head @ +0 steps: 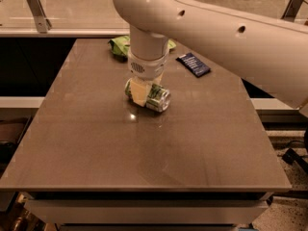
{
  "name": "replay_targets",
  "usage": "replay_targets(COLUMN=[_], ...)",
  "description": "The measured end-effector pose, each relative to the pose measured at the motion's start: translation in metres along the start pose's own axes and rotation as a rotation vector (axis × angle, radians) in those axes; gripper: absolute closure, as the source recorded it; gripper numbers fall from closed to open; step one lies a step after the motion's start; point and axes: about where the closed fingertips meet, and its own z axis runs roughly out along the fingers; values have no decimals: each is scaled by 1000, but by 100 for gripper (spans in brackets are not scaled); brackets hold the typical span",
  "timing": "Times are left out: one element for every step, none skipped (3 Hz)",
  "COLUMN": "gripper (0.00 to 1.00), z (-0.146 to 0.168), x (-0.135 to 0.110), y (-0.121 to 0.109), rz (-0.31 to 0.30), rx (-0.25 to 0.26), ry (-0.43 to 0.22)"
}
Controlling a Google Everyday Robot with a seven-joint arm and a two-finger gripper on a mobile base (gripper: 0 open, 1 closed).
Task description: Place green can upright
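The green can (pixel 159 99) lies on its side near the middle of the brown table (pixel 144 143), its silver end facing front right. My gripper (pixel 143 95) hangs straight down from the large white arm (pixel 207 28) and sits low over the left half of the can. Its pale lower part covers that part of the can from this view. The can rests on the table top.
A flat green snack bag (pixel 119 45) lies at the back of the table, partly behind the arm. A dark blue packet (pixel 193 64) lies at the back right. A railing and a lighter counter run behind the table. The table's front edge is near the bottom.
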Motion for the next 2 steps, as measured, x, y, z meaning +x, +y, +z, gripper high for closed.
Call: replay_targets(gripper=[100,100], z=[0,0], x=[0,0], y=[0,0], rz=[-1,-1], rx=[1,1], ry=[-1,-1])
